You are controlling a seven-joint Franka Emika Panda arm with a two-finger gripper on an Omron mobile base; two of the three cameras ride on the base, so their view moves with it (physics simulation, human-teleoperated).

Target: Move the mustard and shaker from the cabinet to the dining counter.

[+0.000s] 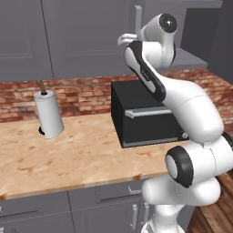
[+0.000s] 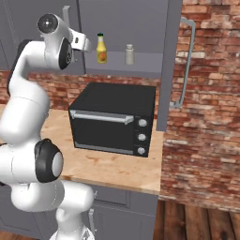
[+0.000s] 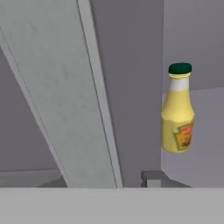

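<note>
The mustard (image 2: 101, 48), a yellow bottle with a dark green cap, stands on the open cabinet's shelf (image 2: 145, 63), and the grey shaker (image 2: 129, 54) stands to its right. In the hand view the mustard (image 3: 177, 114) is upright at the right. My gripper (image 2: 87, 44) is raised to the shelf's left, beside a door's vertical silver handle (image 2: 66, 18). That handle (image 3: 65, 96) crosses the hand view very close up, with one dark fingertip (image 3: 151, 178) just right of it. The jaws' gap is hidden. The dining counter is out of view.
A black oven (image 2: 112, 117) sits on the short wood counter (image 1: 77, 154) under the cabinet. A white paper-towel roll (image 1: 49, 113) stands at the left. An open cabinet door (image 2: 166, 70) and a brick wall (image 2: 206, 122) close off the right side.
</note>
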